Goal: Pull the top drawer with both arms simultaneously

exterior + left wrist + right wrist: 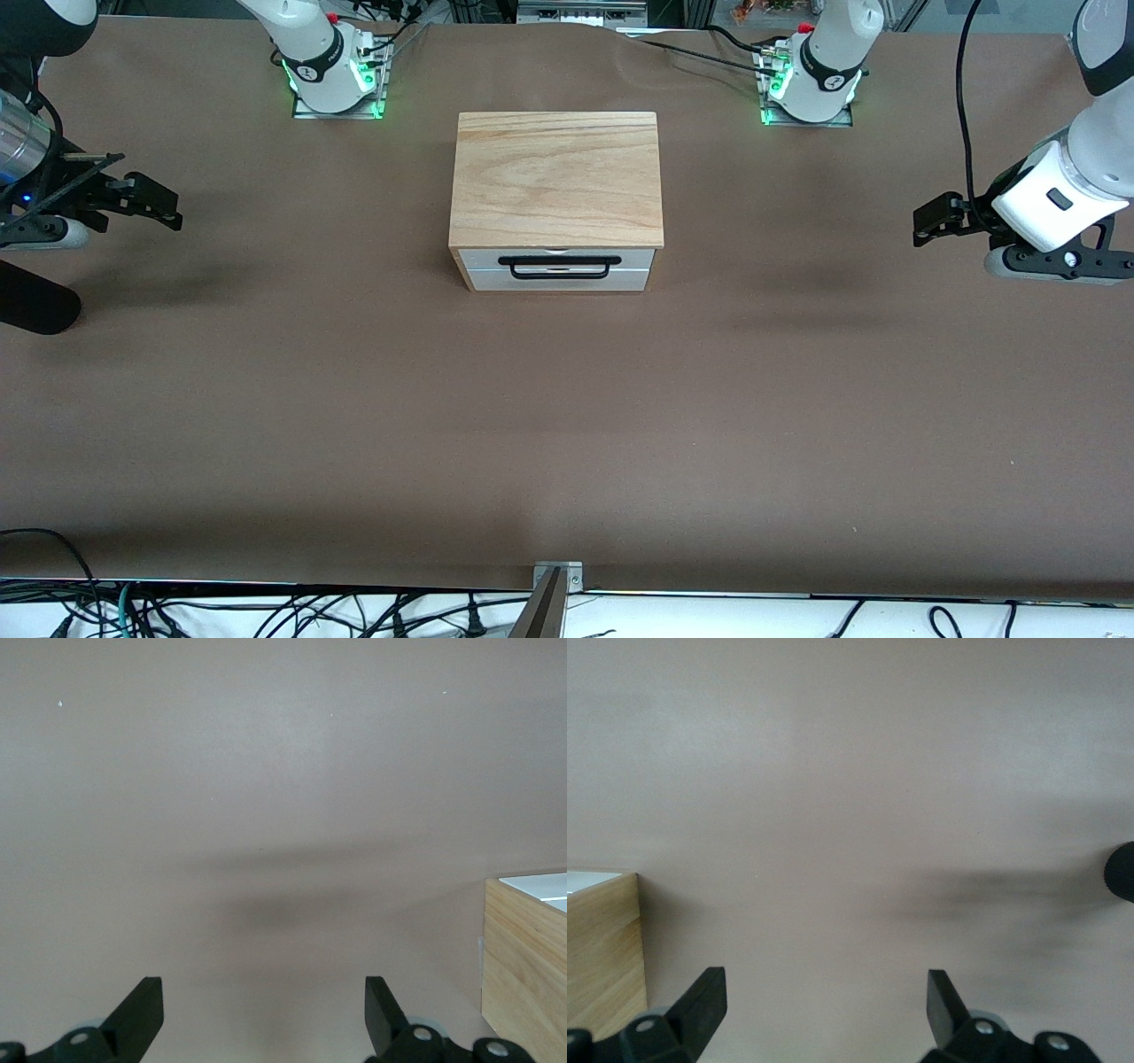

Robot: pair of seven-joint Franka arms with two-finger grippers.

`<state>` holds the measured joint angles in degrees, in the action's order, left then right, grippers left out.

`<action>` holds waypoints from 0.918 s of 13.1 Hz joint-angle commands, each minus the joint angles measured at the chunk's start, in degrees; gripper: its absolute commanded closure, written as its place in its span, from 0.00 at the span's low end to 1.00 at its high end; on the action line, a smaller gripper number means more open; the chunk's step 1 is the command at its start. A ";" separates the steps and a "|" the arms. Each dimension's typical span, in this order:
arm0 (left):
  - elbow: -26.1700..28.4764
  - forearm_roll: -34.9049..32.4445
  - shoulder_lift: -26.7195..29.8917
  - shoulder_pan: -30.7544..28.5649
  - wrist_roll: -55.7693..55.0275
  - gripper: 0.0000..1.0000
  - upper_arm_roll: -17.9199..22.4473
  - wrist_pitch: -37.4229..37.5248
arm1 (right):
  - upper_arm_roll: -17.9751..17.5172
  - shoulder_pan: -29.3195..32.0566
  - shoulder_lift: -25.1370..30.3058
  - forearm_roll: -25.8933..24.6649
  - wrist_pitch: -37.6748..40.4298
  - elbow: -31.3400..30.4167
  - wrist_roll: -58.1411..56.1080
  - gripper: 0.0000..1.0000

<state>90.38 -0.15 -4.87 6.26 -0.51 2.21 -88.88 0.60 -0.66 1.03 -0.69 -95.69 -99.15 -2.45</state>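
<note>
Cabinet (pixel 556 182) at upper centre of the front view, top drawer (pixel 558 259) shut, black handle (pixel 557 267) untouched.
Left gripper (pixel 930 221) is seen at the frame's right edge, right gripper (pixel 159 206) at its left edge, both over bare table (pixel 567 425). Left wrist view: fingers (pixel 142 1010) are spread wide, empty; cabinet at lower right. Right wrist view: fingers (pixel 704 1001) likewise spread, empty; cabinet at lower left.
</note>
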 commanded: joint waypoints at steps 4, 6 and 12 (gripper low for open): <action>0.06 -0.64 0.30 0.06 0.33 0.00 -0.18 0.55 | -0.52 0.75 0.02 0.42 -0.02 0.70 -0.89 0.00; 0.06 -0.64 0.30 0.06 0.33 0.00 -0.18 0.55 | -0.52 0.75 -0.42 0.42 0.33 1.06 -0.98 0.00; -0.12 1.11 -1.27 0.06 0.24 0.00 -0.01 -1.46 | -0.60 0.75 -0.42 0.51 0.42 1.06 -1.06 0.00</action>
<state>90.39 -0.01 -5.03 6.28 -0.51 2.20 -89.05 0.60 -0.66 1.02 -0.69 -95.84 -99.10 -2.54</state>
